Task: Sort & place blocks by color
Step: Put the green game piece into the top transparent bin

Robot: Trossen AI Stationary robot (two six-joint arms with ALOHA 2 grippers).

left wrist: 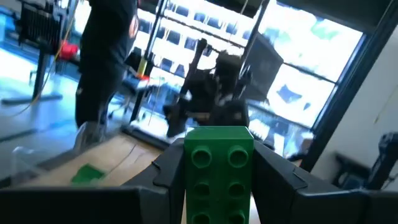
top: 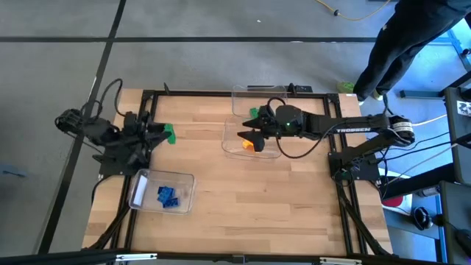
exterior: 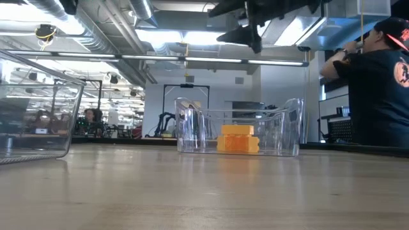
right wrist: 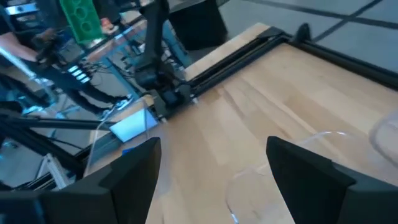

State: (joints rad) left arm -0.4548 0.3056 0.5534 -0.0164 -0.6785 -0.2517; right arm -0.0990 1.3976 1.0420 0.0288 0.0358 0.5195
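My left gripper hangs at the table's left edge, shut on a green block that shows large in the left wrist view. My right gripper stands open, with nothing between its fingers. It hangs above a clear bin at the table's middle that holds yellow-orange blocks. Another green block lies in a second clear bin behind it, partly hidden by the right arm. Blue blocks lie in a third bin at the near left. My left gripper pinches the green block by its two long sides between its two fingers. The fingers lie about level, pointing toward the table's right side. The block's studded face shows between them, its end reaches past the fingertips, and it is lifted clear of the table.
A person in dark clothes stands beyond the table's far right corner, and shows in the low view too. Bare wood lies across the table's near middle and right. Black frame rails run along the table's edges.
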